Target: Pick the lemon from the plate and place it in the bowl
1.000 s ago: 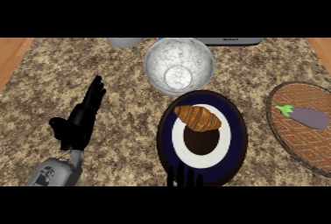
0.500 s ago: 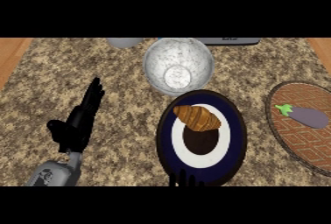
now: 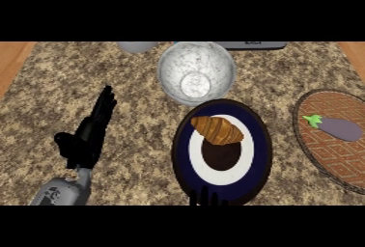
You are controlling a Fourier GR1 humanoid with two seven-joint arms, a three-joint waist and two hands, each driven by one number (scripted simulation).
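A brown croissant (image 3: 217, 130) lies on the blue and white plate (image 3: 261, 150), on its upper part. No lemon shows on the plate. The grey bowl (image 3: 214, 62) stands just above the plate, touching its rim. The left hand (image 3: 85, 137) rests well to the left of the plate on the speckled counter (image 3: 43, 96), fingers straight and holding nothing. A small bit of the right hand (image 3: 206, 198) shows at the plate's lower rim; I cannot tell if it is open. A purple eggplant (image 3: 335, 128) lies on a brown woven plate (image 3: 335, 159) to the right.

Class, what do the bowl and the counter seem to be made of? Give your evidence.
Bowl: probably glazed ceramic or stone, white with grey marbling. Counter: looks like granite, speckled brown and beige; finish unclear.
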